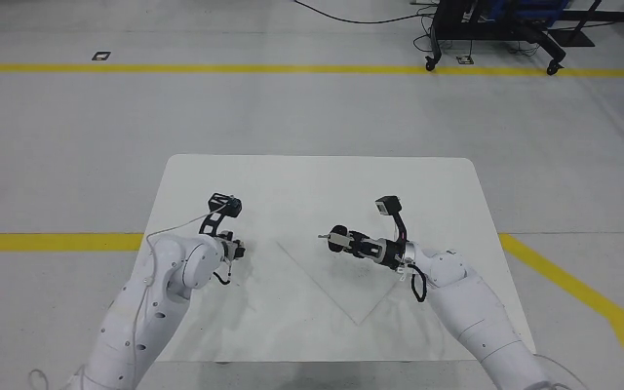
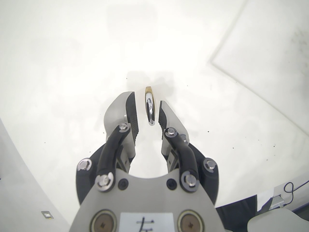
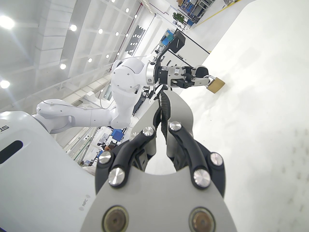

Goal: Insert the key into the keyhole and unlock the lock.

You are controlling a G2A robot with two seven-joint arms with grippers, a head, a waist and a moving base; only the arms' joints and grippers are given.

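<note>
A brass padlock point(image 2: 149, 90) stands edge-on on the white table point(image 1: 292, 175), its silver shackle point(image 2: 150, 112) pointing back into my left gripper point(image 2: 146, 97). That gripper's pads sit on either side of the shackle with a narrow gap on each side, so it is open. The right wrist view shows the padlock point(image 3: 216, 84) touching the table just beyond the left gripper point(image 3: 208, 77). My right gripper point(image 1: 338, 239) hovers mid-table, shut on a small silver key point(image 1: 323, 235) whose blade points toward the left arm. The key point(image 3: 151, 99) juts out past the shut fingers.
A thin square sheet point(image 1: 336, 288) lies flat on the table between the two arms, with one corner near the lock. The table's edges are well away from both grippers. A black wheeled stand point(image 1: 492, 34) stands on the floor far behind.
</note>
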